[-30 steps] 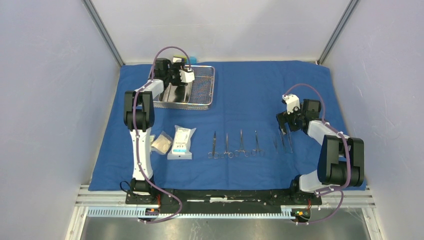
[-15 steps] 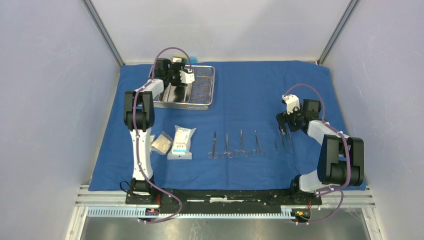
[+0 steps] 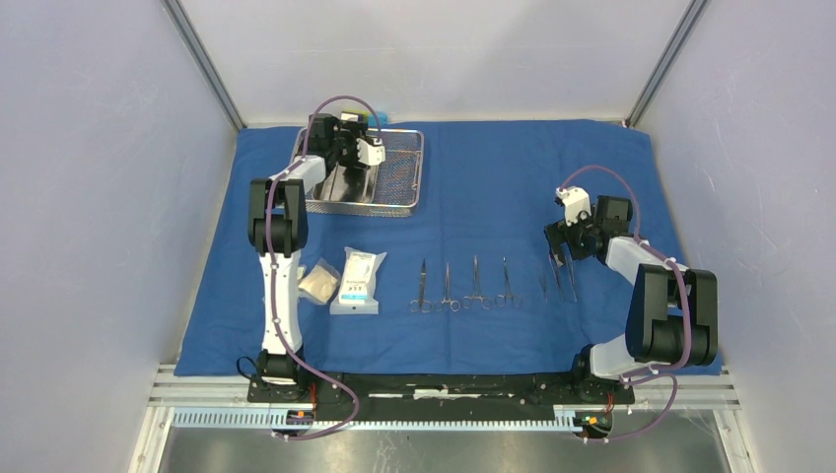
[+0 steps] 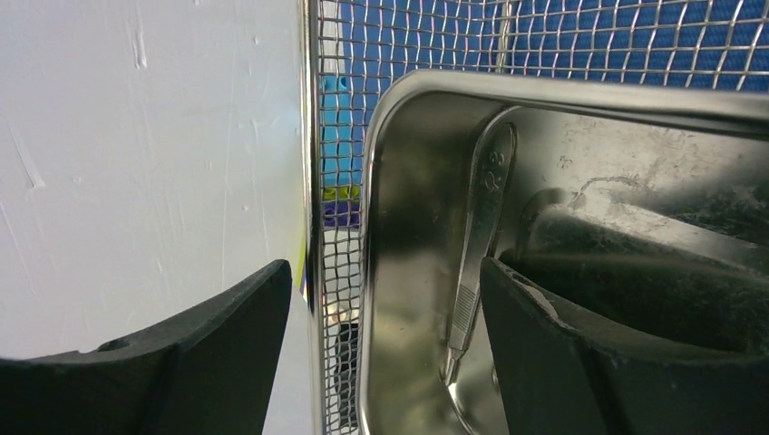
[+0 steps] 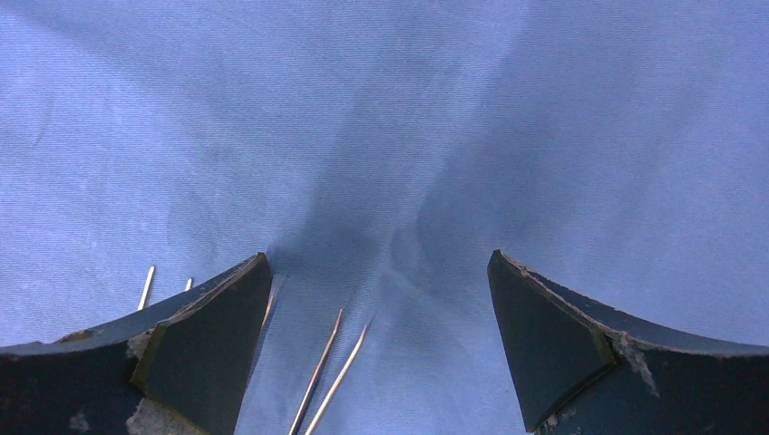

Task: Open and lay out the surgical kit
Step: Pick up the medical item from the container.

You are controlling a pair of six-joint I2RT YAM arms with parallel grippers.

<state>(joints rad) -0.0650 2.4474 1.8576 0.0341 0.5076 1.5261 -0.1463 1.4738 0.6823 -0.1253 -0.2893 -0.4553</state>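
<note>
A small light blue block [image 3: 381, 118] lies at the far side of the table, left of the middle. From the left wrist it shows again, with a yellow-green block [image 4: 337, 192] just under it, a violet block [image 4: 335, 214] touching that one, and a black block [image 4: 345, 340] lower and apart. Beside them is a white surface [image 4: 136, 163] with fine scratches. Pale walls [image 3: 89, 197] close three sides, with two slanted metal posts [image 3: 202, 61] in the far corners. A metal rail [image 3: 444, 395] runs along the near edge.

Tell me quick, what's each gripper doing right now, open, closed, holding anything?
Left gripper: open, straddling the rim of the steel pan, gripping nothing.
Right gripper: open above the blue cloth, holding nothing.
</note>
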